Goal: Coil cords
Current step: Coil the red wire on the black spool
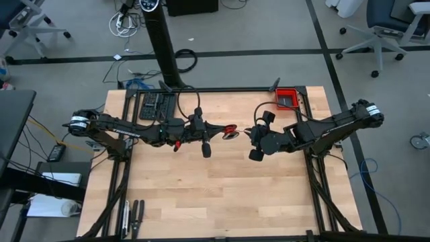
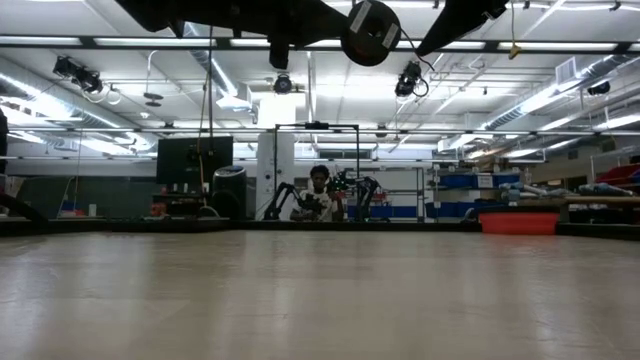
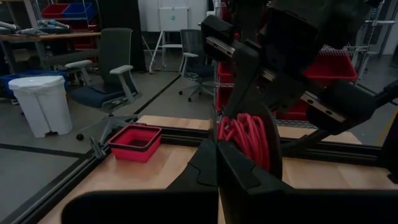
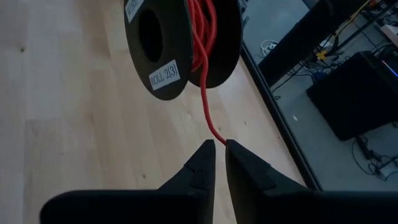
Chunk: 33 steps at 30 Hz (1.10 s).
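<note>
Red cord mostly wound on a black spool, held up over the middle of the wooden table, well clear of the surface. One loose strand hanging off the spool, its end running down to the right gripper. Fingers there narrow, a slim gap showing between the tips (strand end at or just inside that gap; a true pinch cannot be confirmed). Left gripper closed tight, tips meeting, right against the spool and the red windings; looks to be carrying the spool, contact point itself out of sight.

Risks, as judged: strand slipping out of the right fingers if the hold is only light; slack windings on the spool sliding off the rim and tangling if the strand goes loose; spool swinging or twisting in the left hold under a sideways pull.

Hidden or unclear: low view shows only the spool underside and arm parts at the frame edge. Red bin at the table's far right corner, well apart.
</note>
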{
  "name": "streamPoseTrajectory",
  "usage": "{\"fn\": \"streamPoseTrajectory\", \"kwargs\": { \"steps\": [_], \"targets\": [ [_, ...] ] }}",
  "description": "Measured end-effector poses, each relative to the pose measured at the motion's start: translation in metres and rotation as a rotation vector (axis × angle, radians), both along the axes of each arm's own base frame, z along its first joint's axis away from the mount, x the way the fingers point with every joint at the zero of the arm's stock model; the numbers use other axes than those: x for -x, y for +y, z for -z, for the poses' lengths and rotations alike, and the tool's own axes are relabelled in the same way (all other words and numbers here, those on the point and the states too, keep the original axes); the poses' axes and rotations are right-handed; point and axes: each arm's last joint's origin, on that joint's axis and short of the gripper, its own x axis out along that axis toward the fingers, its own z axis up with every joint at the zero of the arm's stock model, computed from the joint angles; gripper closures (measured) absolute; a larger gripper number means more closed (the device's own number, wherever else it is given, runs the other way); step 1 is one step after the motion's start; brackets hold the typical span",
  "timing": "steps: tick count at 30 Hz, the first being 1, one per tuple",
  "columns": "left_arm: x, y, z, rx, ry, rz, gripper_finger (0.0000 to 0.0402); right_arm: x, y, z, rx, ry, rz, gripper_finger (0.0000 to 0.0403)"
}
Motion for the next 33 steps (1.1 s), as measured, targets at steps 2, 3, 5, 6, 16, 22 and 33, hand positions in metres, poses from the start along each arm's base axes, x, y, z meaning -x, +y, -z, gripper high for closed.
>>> {"fn": "streamPoseTrajectory", "kwargs": {
  "steps": [2, 3, 5, 6, 16, 22, 33],
  "targets": [
    [0.0000, 0.0000, 0.0000, 0.000, 0.000, 0.000, 0.0401, 0.0000, 0.0000, 0.0000, 0.000, 0.000, 0.000, 0.0358],
    [0.0000, 0.0000, 0.0000, 0.000, 0.000, 0.000, 0.0401, 0.0000, -0.0001, 0.0000, 0.000, 0.001, 0.000, 0.0354],
    [0.0000, 0.0000, -0.0001, 0.000, -0.001, 0.000, 0.0401, 0.0001, -0.0001, 0.0001, 0.001, 0.002, 0.000, 0.0348],
    [0.0000, 0.0000, -0.0003, 0.000, -0.003, 0.000, 0.0401, 0.0001, -0.0001, 0.0001, 0.002, 0.002, -0.001, 0.0346],
    [0.0001, -0.0003, -0.0008, 0.000, -0.006, 0.008, 0.0401, 0.0002, -0.0006, -0.0001, 0.083, 0.054, -0.048, 0.0349],
    [0.0001, -0.0004, -0.0007, 0.000, -0.006, 0.009, 0.0401, 0.0002, -0.0010, -0.0001, 0.149, 0.099, -0.089, 0.0348],
    [0.0001, -0.0004, -0.0006, 0.000, -0.005, 0.010, 0.0401, 0.0002, -0.0009, 0.0000, 0.318, 0.228, -0.223, 0.0353]
  ]
}}
